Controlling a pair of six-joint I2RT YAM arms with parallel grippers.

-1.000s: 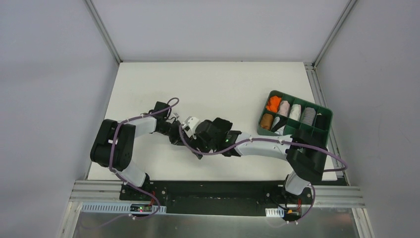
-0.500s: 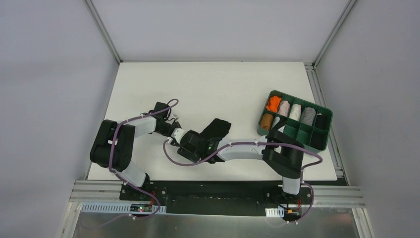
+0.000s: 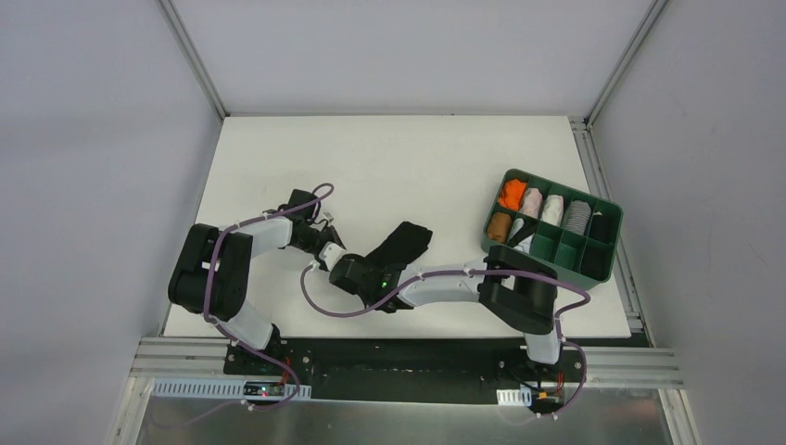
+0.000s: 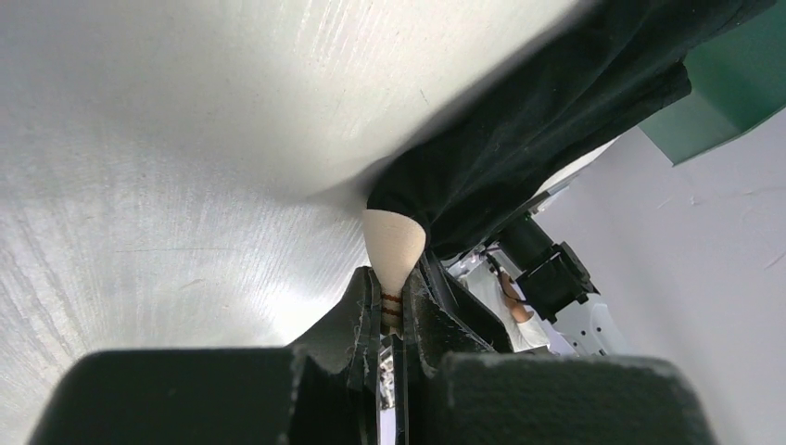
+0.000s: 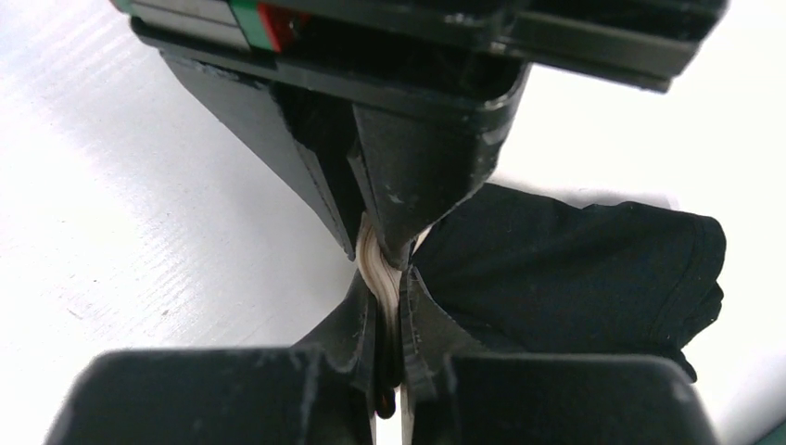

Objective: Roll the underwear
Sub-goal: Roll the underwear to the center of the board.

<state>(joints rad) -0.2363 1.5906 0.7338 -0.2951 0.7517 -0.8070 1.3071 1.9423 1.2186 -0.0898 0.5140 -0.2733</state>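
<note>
Both hands clenched on the underwear's beige waistband, nose to nose.
My left hand (image 4: 390, 295) pinches the tan waistband (image 4: 393, 243), and my right hand (image 5: 389, 278) grips the same band from the opposite side. The underwear (image 3: 400, 243) sits near the middle of the tabletop (image 3: 371, 158), trailing toward 2 o'clock from the hands. The left arm reaches in low from 9 o'clock and the right stretches across from 4 o'clock.
</note>
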